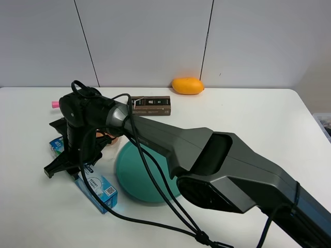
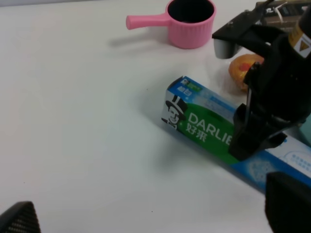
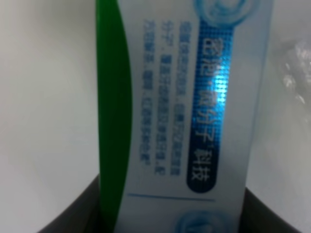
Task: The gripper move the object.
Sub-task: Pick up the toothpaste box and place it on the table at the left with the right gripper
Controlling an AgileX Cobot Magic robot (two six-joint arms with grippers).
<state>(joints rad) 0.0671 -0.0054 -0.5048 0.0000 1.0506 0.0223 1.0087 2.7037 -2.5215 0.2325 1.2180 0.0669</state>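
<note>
Object (image 2: 204, 121): long slim carton, blue-white with a green band, a top-hatted face, "DARLIE" and "好来". It lies flat on the white table (image 1: 248, 116), just beside the teal plate (image 1: 135, 178). The right gripper (image 1: 72, 168) clamps its sides; the left gripper (image 2: 153, 211) is spread wide, empty. Beyond: pink pot (image 2: 189, 22).

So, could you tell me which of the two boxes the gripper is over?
The long blue-and-white toothpaste carton; the right gripper straddles it, the short brown box lies apart.
</note>
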